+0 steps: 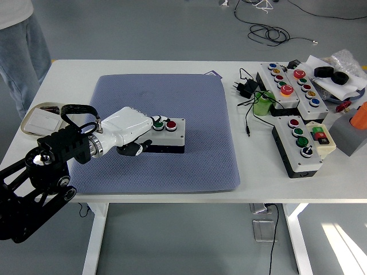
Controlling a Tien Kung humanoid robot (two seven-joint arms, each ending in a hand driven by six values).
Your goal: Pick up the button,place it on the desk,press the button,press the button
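A grey button box (173,136) with a black base sits on the blue mat (172,86) in the middle of the table. Its green button (157,123) and red button (171,124) show; the left end is hidden under my left hand (137,133). The white hand lies over that end with its fingers (153,119) curled down on the top and the thumb (137,149) against the front face. I cannot tell which button the fingers touch. The box rests flat on the mat. My right arm does not show.
At the right lie four more button boxes (289,86) (299,143), a black power adapter (246,87) with cables and a green cup (262,105). A tan-rimmed tray with a white box in it lies at the left edge. A person's legs (17,51) stand at the far left corner.
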